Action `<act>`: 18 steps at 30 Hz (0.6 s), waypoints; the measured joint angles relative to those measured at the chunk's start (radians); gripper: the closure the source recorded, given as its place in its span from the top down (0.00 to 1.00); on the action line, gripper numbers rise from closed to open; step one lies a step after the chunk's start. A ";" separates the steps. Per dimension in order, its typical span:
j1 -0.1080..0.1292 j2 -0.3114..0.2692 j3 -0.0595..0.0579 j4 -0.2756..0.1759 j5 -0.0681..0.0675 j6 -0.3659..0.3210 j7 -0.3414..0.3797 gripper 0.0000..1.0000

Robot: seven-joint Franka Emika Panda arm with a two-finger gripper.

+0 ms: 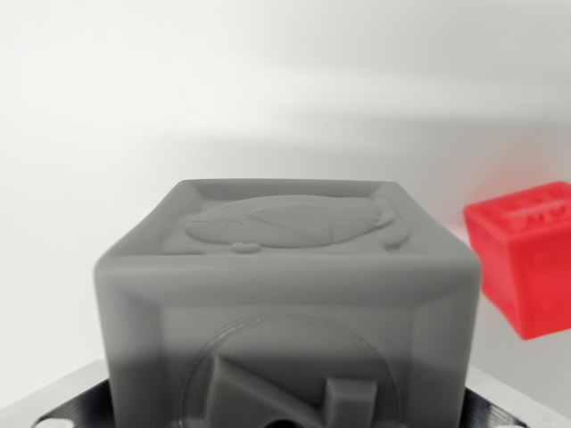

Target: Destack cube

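Observation:
A grey cube [285, 294] with a raised animal figure on its top face fills the middle of the wrist view, very close to the camera. My gripper [285, 401] is shut on it; only slivers of the metal fingers [58, 401] show at the cube's lower left and lower right, pressed against its sides. A red cube [531, 259] with embossed faces rests on the white surface at the wrist view's right, apart from the grey cube and slightly blurred. What is under the grey cube is hidden.
A plain white surface [134, 107] stretches behind and to the wrist view's left of the grey cube, with a soft shadow behind the cube.

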 joint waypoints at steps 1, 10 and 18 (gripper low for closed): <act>0.003 0.002 0.001 0.001 0.000 0.001 0.010 0.00; 0.030 0.020 0.009 0.008 0.000 0.011 0.087 0.00; 0.057 0.037 0.016 0.019 0.000 0.018 0.159 0.00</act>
